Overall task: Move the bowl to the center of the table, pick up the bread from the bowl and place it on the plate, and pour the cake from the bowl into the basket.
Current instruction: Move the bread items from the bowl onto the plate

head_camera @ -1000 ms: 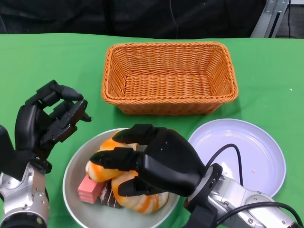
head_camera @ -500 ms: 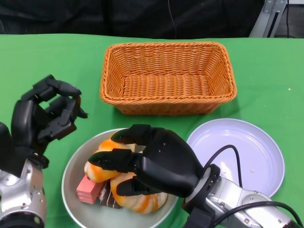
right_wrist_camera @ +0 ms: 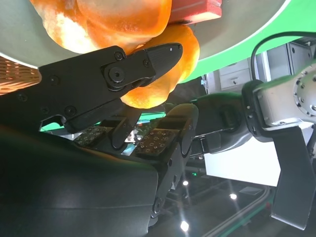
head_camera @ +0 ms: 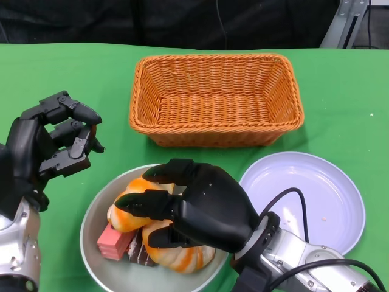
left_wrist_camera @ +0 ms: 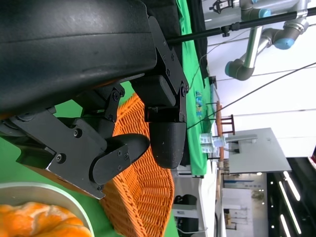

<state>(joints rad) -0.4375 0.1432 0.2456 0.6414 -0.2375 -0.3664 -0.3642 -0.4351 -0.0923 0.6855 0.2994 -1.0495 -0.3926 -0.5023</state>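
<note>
Nearest the robot, the bowl (head_camera: 97, 210) sits on the green table (head_camera: 340, 97) at the lower middle of the head view, its grey rim showing on the left. In it lies the bread (head_camera: 176, 252), a glossy orange-and-white twisted loaf, with a pink cake (head_camera: 113, 241) and a dark brown cake (head_camera: 138, 252) wedged against its left side.

The right hand (head_camera: 197, 207) lies over the bowl with its fingers (head_camera: 146, 202) spread over the top of the bread. The right wrist view shows a black finger (right_wrist_camera: 148, 61) pressed against the orange crust (right_wrist_camera: 163, 84), with the pink slab (right_wrist_camera: 195, 9) just beyond it, but the hand does not yet grip the bread. The loaf sits low in the bowl; I cannot tell whether it is lifted clear of the bottom.

To the right of the bowl, just beside it, is the pale plate (head_camera: 316, 188), with a black cable from the right arm crossing its near edge.

The left hand (head_camera: 51, 143) hovers left of the bowl, apart from it, fingers curled inward and holding nothing; its wrist view shows the fingertips (left_wrist_camera: 168, 143) bent in with the wicker basket beyond them.

Farthest off, the orange wicker basket (head_camera: 216, 128) stands behind bowl and plate.
</note>
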